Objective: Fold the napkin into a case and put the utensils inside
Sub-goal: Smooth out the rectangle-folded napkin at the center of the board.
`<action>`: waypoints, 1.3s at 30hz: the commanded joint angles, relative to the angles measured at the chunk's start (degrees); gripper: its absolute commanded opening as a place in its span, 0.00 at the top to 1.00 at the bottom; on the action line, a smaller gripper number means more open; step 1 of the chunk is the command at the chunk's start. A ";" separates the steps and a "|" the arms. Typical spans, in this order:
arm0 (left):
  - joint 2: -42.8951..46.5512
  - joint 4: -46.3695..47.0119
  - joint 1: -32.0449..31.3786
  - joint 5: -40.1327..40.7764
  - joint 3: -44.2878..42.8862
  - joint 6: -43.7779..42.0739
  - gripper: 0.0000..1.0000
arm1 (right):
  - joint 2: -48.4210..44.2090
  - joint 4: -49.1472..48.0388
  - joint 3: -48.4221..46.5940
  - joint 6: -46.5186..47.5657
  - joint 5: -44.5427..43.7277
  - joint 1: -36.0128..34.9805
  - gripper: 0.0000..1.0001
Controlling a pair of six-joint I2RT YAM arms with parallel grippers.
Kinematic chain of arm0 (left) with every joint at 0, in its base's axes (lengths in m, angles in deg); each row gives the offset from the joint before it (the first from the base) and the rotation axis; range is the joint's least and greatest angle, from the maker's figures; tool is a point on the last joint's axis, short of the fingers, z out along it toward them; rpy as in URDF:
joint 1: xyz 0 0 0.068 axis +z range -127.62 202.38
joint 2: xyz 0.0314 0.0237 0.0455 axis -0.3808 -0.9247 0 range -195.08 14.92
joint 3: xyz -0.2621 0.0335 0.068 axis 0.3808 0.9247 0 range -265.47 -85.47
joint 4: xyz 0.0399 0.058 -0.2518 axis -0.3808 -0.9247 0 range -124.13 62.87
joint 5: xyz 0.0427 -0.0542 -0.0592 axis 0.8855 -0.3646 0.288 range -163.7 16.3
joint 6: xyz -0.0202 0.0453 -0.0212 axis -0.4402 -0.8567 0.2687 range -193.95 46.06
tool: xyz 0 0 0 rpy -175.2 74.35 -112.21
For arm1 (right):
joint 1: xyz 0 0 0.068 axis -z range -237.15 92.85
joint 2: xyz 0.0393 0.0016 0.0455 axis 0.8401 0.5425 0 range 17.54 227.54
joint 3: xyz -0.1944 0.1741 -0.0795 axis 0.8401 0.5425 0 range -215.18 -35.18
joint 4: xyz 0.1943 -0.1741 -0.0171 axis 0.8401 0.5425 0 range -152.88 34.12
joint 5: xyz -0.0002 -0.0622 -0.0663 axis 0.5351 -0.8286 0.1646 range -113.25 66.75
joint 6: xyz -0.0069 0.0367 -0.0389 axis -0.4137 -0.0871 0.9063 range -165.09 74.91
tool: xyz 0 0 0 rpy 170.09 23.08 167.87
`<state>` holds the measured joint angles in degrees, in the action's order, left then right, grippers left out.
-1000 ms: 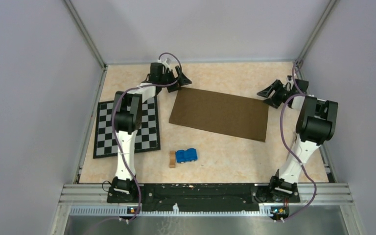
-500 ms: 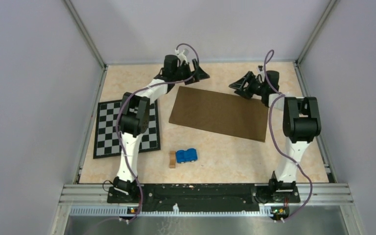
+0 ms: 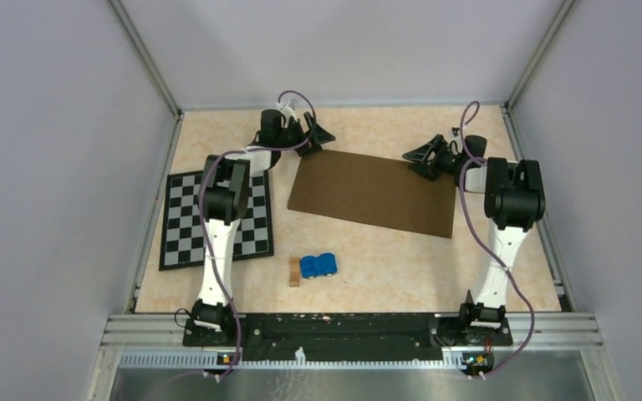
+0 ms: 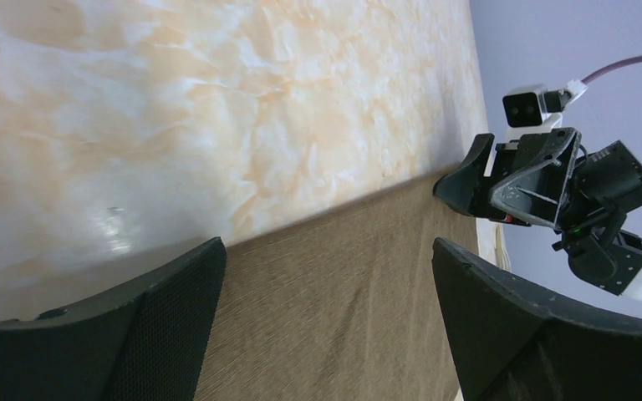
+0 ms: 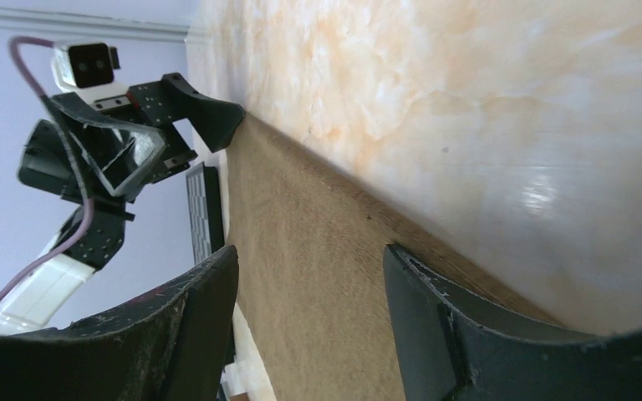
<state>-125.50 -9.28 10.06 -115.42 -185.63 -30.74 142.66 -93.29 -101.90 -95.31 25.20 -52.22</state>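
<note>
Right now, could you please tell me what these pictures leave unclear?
Utensils: in no view.
Checkered mat: top view, the left arm covers part.
Napkin: layers too small from the top; wrist views cut it off.
Left gripper, right gripper: touching cloth or hovering, too small from top.

The left arm and right arm share white links and bulky black joint housings. A purple cable runs along each, up from the black base bar. The left pincer and right pincer are black, with wedge-shaped, mesh-textured fingers.
</note>
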 commanded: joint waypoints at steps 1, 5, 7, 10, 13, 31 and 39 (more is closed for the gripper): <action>-0.29 0.26 2.73 2.96 4.02 -2.32 0.01 | -0.41 1.47 3.17 6.08 -1.21 5.35 0.36; 0.08 1.05 3.93 2.43 6.07 -2.66 0.01 | -1.63 7.92 2.49 10.92 -1.15 9.33 0.36; 0.90 -1.53 3.97 3.38 5.30 -5.17 0.01 | -1.86 10.90 1.62 12.78 -1.08 11.92 0.36; 2.26 -6.45 3.84 3.96 2.50 -8.50 0.01 | -3.33 19.16 -1.69 17.81 -3.10 15.11 0.35; 4.22 -12.27 3.51 4.11 -2.42 -11.65 0.01 | -7.49 32.54 -7.77 23.53 -7.80 15.59 0.36; 38.55 -31.27 -2.34 2.54 15.32 -16.88 0.01 | -16.35 86.89 -23.87 38.87 -47.93 -1.06 0.33; 43.68 -33.17 -4.47 2.27 19.83 -21.42 0.01 | -10.99 90.91 -28.52 38.86 -46.39 -1.19 0.43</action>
<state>-84.06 -42.40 4.80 -111.94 -167.95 -49.61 129.72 -6.26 -126.10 -57.47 -20.68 -53.42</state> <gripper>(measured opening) 0.987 0.574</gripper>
